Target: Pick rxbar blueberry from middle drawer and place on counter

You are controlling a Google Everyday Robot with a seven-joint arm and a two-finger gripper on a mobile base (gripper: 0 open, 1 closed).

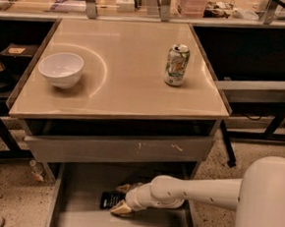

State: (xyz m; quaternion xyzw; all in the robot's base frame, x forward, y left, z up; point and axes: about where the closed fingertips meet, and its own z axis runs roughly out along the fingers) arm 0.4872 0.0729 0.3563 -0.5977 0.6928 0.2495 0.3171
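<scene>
The rxbar blueberry [108, 200] lies flat on the floor of the open middle drawer [82, 187], below the counter [135, 80]. It is a small dark wrapper with white print. My gripper [122, 199] is down inside the drawer, reaching in from the right on the white arm [200, 191]. It is open, with one tan fingertip [123, 187] behind the bar's right end and the other at its front. I cannot tell if the fingers touch the bar.
A white bowl [61, 69] sits at the counter's left and a green-and-white can [177, 64] at its right. A closed grey drawer front [115, 149] hangs above the open drawer. A cluttered bench [141, 2] runs behind. A small bottle [36, 170] lies on the floor, left.
</scene>
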